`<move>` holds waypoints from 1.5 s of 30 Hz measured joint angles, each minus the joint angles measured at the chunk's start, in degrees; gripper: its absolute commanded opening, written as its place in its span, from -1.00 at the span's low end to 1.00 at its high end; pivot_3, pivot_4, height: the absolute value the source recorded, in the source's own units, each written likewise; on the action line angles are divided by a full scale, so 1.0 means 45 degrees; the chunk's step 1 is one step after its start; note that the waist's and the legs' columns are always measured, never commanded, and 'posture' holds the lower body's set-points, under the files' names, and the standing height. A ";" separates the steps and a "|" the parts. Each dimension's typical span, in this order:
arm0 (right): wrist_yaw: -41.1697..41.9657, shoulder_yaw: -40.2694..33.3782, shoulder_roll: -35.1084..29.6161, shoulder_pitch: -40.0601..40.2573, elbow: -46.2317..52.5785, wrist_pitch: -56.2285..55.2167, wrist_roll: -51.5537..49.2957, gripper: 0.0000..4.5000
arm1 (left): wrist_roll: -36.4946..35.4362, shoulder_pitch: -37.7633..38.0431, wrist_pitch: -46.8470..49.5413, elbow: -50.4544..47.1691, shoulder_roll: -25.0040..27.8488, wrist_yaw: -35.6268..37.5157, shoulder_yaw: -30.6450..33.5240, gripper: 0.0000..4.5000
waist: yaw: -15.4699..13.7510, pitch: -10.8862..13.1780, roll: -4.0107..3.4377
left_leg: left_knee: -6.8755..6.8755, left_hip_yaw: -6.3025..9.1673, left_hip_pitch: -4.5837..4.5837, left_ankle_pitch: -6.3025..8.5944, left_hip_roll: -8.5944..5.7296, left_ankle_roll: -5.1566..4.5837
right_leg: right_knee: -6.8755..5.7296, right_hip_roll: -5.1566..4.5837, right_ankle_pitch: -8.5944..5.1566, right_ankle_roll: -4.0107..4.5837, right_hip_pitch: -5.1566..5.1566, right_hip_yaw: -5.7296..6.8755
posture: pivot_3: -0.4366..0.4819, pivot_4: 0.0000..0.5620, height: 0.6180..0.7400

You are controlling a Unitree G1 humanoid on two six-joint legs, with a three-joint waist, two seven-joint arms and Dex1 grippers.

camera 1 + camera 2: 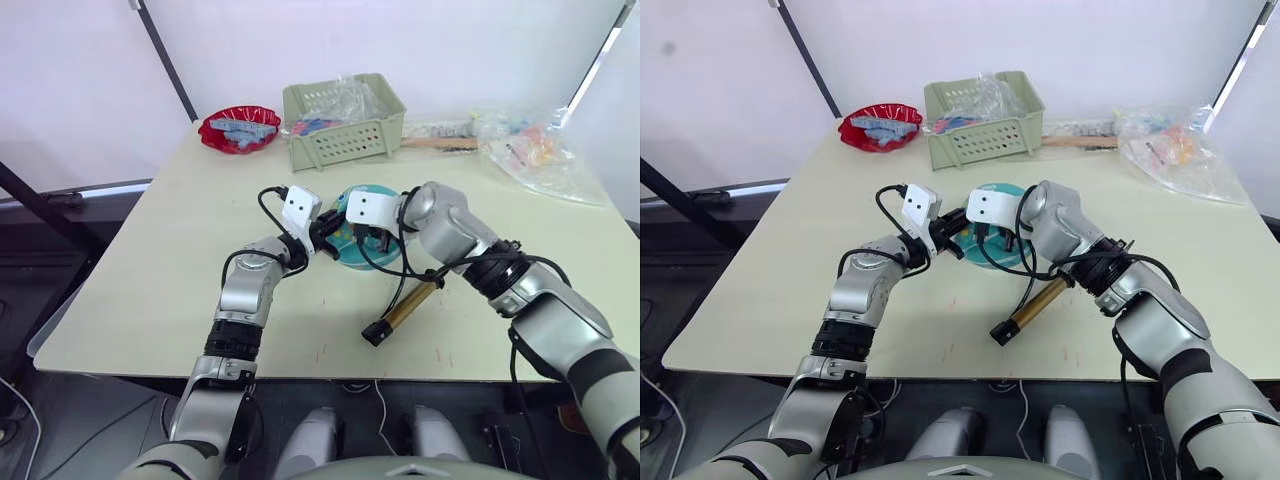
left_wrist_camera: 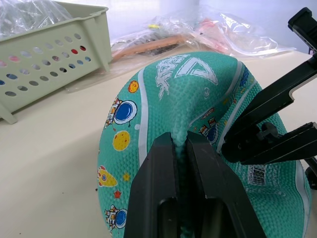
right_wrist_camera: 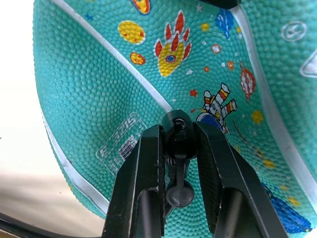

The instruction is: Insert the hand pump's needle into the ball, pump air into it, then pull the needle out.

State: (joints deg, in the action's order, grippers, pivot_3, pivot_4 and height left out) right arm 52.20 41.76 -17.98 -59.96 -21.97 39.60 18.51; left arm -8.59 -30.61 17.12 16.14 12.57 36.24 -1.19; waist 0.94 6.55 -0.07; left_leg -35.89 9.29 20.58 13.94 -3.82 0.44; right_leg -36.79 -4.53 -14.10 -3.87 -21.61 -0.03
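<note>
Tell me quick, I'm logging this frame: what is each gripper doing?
Left gripper: shut, pinching a fold of the flattened teal cartoon-print ball.
Right gripper: shut on the black needle fitting against the ball.

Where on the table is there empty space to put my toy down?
The near-left part of the table, in front of the red bowl, is bare. The back is crowded by the basket and plastic bags.
</note>
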 measured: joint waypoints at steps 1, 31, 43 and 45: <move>0.0045 0.0005 0.0070 0.0000 -0.0129 -0.0079 0.0164 -0.84 | 0.0000 -0.0001 0.0001 0.0033 -0.0002 0.0000 0.0000 -1.00 | 0.0001 -0.0014 -0.0004 | 0.0005 0.0001 -0.0003 0.0000 0.0000 0.0000 | 0.0000 0.0001 0.0000 0.0001 0.0000 -0.0002 | -0.05 -0.47 1.00; -0.0656 -0.0707 0.1917 0.0187 -0.3409 -0.2347 0.2087 -0.84 | 0.0029 0.0157 0.0279 0.0086 0.0072 -0.0095 0.0087 -1.00 | 0.0045 -0.0238 0.0087 | 0.0174 -0.0056 -0.0188 0.0006 0.0002 0.0009 | 0.0007 -0.0028 -0.0043 0.0043 0.0057 -0.0171 | -0.05 -0.47 1.00; -0.0527 -0.1977 0.1106 0.1671 -0.0851 -0.1711 0.1821 -0.84 | -0.0037 0.0143 0.0275 -0.0027 -0.0016 0.0100 0.0061 -1.00 | -0.0069 -0.0137 0.0045 | 0.0179 -0.0014 -0.0149 0.0006 -0.0013 0.0010 | 0.0032 -0.0029 -0.0048 0.0052 0.0046 -0.0160 | -0.05 -0.47 1.00; -0.0444 -0.2026 0.0883 0.1978 0.0007 -0.1163 0.1841 -0.84 | -0.0043 0.0149 0.0274 -0.0162 -0.0035 0.0214 0.0026 -1.00 | -0.0132 -0.0085 0.0021 | 0.0179 -0.0008 -0.0133 0.0006 -0.0024 0.0009 | 0.0044 -0.0021 -0.0053 0.0053 0.0043 -0.0152 | -0.05 -0.47 1.00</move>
State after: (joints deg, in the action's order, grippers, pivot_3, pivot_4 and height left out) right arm 50.20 32.64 -14.00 -51.06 -21.94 34.36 26.79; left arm -8.78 -29.93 18.35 15.41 12.42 37.20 -1.07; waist 0.35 6.16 0.02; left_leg -35.08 9.25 19.98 13.96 -3.93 0.48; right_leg -36.59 -4.62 -14.34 -3.64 -21.42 -0.71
